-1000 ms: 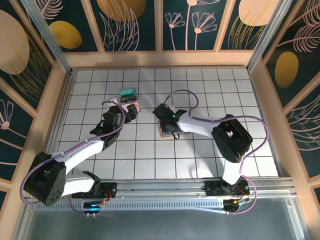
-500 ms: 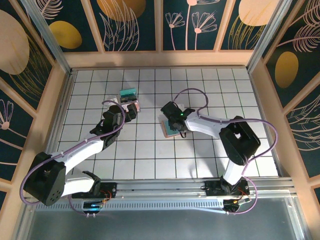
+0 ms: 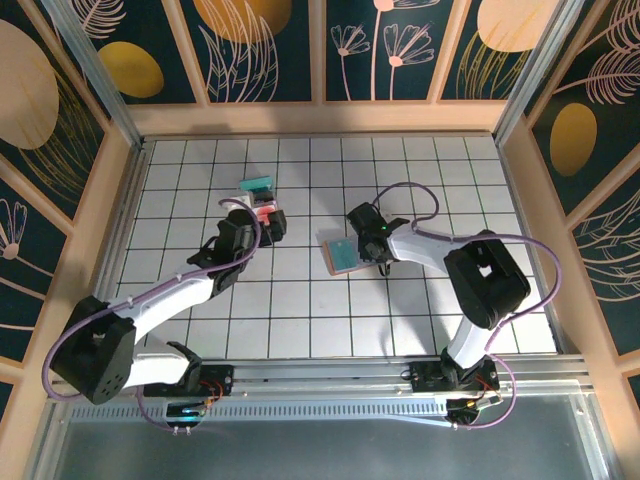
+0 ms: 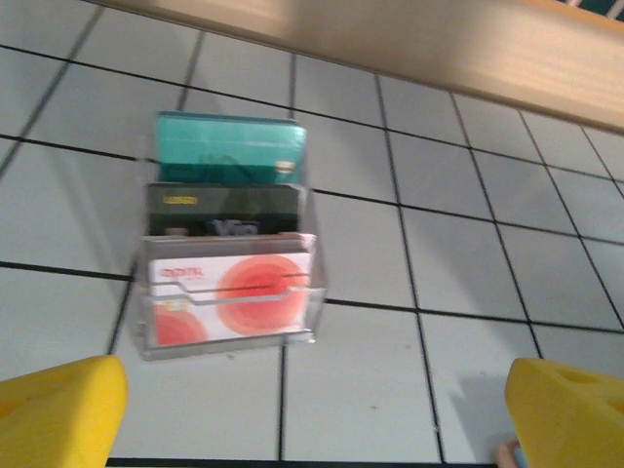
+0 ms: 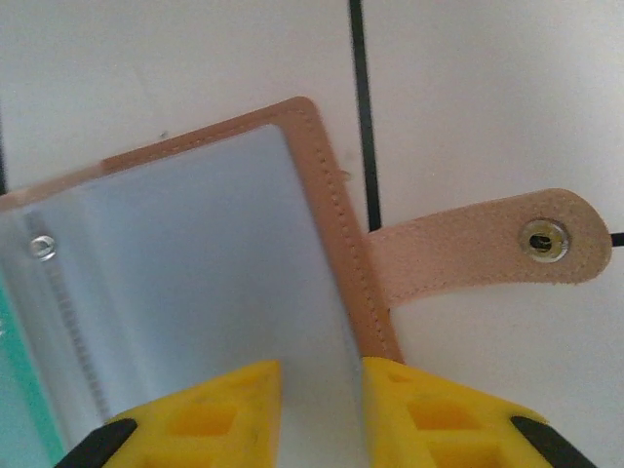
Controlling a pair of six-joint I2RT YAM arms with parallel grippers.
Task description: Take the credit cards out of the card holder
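Note:
The card holder (image 3: 341, 256) lies open at mid-table, pinkish-brown at the rim and grey-blue inside (image 5: 195, 253). A teal credit card (image 3: 343, 253) shows inside it, and as a sliver (image 5: 10, 390) in the right wrist view. Its snap strap (image 5: 468, 258) lies flat on the tiles. My right gripper (image 3: 370, 239) is at its right edge, its yellow fingers part open over the inner flap (image 5: 322, 390). My left gripper (image 3: 268, 222) is open (image 4: 312, 429), just short of a clear stand (image 4: 229, 292). That stand carries a teal card (image 4: 229, 146), a dark one and a white-red one (image 4: 234, 288).
The white tiled table (image 3: 400, 310) is boxed in by wooden walls (image 3: 320, 118). The clear stand (image 3: 260, 203) sits left of centre toward the back. The right arm's cable loops above its wrist.
My right gripper has travelled right and closed a little, and the card holder still lies open with teal showing. The left gripper has edged to the right.

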